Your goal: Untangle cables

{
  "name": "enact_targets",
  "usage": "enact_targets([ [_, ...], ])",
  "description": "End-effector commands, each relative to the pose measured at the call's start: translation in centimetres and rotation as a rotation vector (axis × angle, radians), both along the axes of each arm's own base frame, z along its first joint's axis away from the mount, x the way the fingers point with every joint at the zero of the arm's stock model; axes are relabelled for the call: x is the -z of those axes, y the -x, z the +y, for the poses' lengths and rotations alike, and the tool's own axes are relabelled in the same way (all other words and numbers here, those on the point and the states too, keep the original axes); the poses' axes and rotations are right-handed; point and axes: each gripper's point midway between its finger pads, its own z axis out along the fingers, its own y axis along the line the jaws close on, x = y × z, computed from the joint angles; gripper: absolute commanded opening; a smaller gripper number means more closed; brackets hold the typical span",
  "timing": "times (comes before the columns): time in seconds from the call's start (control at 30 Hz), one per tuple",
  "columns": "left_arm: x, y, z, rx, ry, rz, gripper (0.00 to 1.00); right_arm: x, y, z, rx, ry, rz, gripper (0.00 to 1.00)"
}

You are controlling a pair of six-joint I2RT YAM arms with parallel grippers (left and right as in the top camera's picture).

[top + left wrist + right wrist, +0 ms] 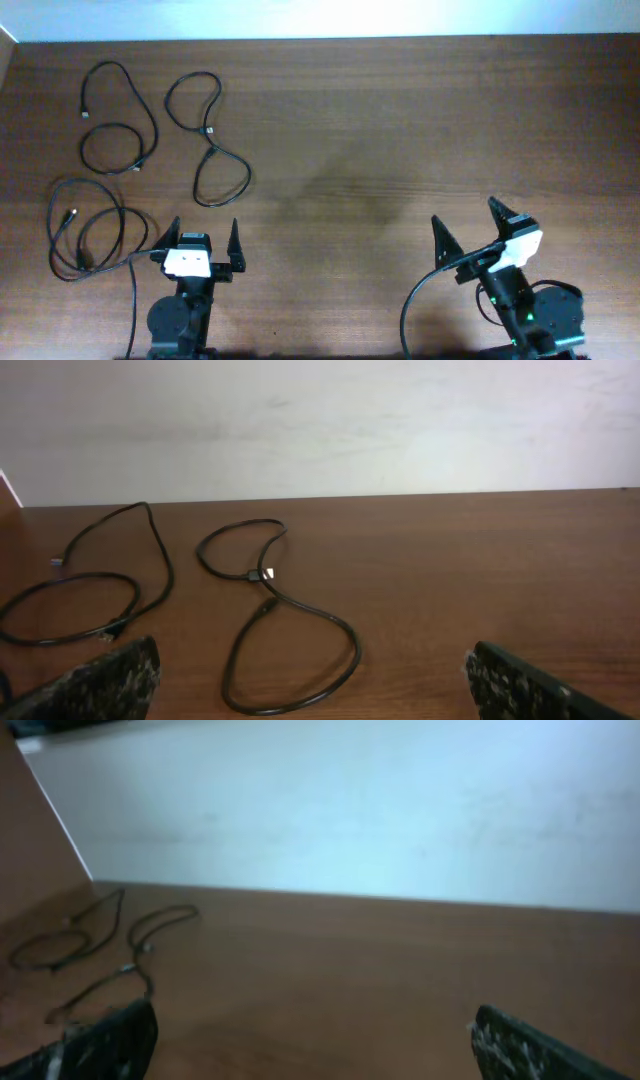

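Three cables lie apart, with both grippers empty.
We see the cables as separate loose loops on the left of the wooden table. None seems to cross another, so we judge the untangling done. The nearest cable sits just beside the left gripper. It and the right gripper are wide open at the near edge, holding nothing. No container is in view.

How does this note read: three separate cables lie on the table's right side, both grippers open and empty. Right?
Wrong side. Overhead shows the three separate cables on the table's left side, by the left gripper; the right gripper has none nearby. Both grippers open and empty.
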Motion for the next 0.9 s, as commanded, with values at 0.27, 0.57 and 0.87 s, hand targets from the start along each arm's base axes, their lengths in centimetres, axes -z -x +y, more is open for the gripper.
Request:
enact_targets([
  [0.27,0.1,0.0,0.2,-0.009,-0.013,-0.001,0.99,5.2,-0.4,-2.7,0.092,0.041,-0.071,0.99],
  [0.57,0.1,0.0,0.2,-0.009,-0.013,-0.001,0.99,6.6,-0.4,-2.7,0.087,0.092,-0.025,0.99],
  [0.87,0.1,0.0,0.2,-0.009,-0.013,-0.001,0.99,6.8,-0.7,-4.3,0.168,0.067,-0.009,0.99],
])
